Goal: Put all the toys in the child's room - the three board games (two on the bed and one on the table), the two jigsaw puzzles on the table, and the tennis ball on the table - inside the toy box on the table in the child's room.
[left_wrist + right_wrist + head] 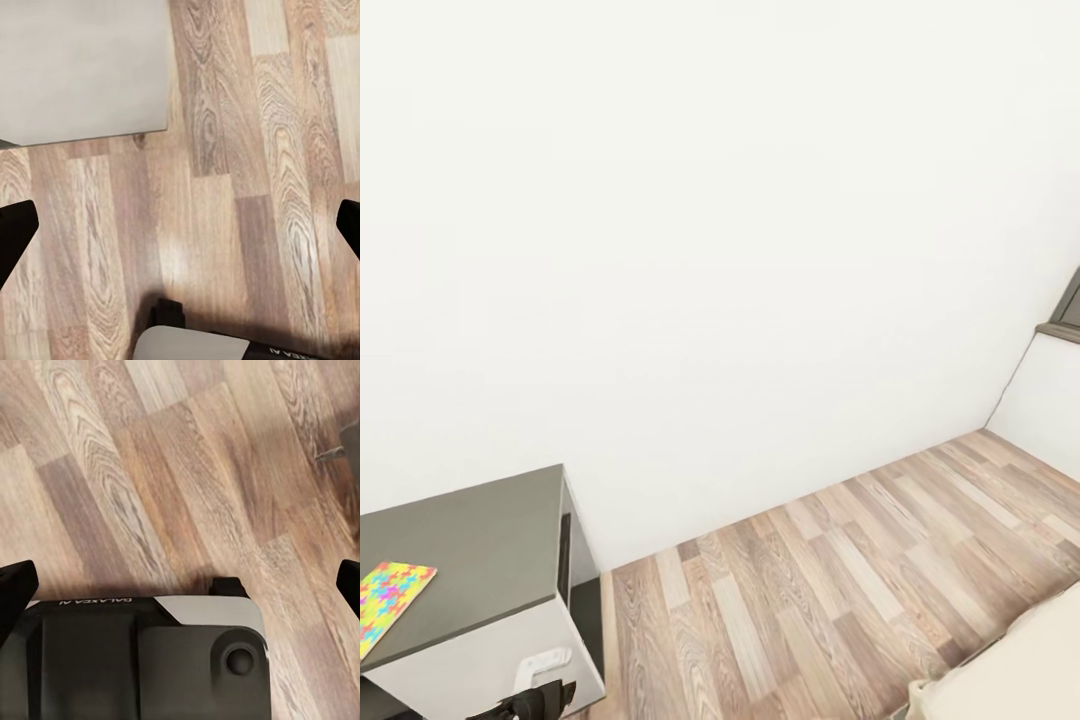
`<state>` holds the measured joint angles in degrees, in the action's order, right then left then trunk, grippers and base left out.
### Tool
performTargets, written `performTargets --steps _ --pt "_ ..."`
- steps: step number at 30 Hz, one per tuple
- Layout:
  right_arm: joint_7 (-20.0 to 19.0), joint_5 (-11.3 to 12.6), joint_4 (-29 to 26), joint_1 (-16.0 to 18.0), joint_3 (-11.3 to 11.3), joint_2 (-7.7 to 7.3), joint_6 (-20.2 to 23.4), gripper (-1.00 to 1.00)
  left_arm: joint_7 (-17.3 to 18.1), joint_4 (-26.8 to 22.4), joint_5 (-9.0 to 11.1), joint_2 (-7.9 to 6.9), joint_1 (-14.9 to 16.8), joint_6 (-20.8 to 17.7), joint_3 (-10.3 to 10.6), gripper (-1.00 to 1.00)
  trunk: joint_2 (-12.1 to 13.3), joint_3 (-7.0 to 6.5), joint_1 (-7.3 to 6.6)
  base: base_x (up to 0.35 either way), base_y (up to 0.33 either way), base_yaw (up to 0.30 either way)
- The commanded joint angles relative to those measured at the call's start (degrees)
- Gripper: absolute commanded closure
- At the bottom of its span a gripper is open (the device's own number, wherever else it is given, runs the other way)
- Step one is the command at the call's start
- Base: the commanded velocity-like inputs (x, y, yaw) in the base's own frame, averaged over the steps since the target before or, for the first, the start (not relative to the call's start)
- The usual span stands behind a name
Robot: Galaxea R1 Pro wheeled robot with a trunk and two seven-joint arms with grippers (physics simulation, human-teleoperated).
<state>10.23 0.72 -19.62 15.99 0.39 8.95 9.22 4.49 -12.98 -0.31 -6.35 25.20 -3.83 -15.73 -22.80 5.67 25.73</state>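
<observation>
**Robot facing a white wall, one jigsaw puzzle on the grey surface**

The robot is standing in the child's room and looking at a plain white wall [740,250]. At the lower left of the head view, a dark grey cabinet [490,640] with a light front is carrying a grey surface [470,530], and one jigsaw puzzle [388,600] is lying flat on it near the edge of the picture. Its pieces are yellow, pink, blue and green. The wood plank floor [840,590] is running to the right, where a beige corner of the bed [1010,670] is showing.

The left gripper [180,229] is hanging over the floor with its fingers [15,232] wide apart and holding nothing; a pale grey panel [82,67] is lying beyond it. The right gripper [180,585] is also spread open and empty above the planks, with the robot's dark base [150,660] below it.
</observation>
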Motion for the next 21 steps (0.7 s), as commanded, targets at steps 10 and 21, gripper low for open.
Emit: performTargets --steps 10,21 --pt "0.4 0.0 0.4 0.4 0.0 0.31 0.4 -1.00 0.6 0.2 -0.1 1.32 0.0 -0.3 -0.3 -1.00 -0.1 0.12 0.06 0.107 0.000 0.000" --pt "0.4 0.1 0.4 0.4 0.1 0.07 0.4 -1.00 0.4 0.2 -0.1 1.34 0.0 -0.3 -0.3 -1.00 -0.1 0.12 0.06 0.002 0.000 0.000"
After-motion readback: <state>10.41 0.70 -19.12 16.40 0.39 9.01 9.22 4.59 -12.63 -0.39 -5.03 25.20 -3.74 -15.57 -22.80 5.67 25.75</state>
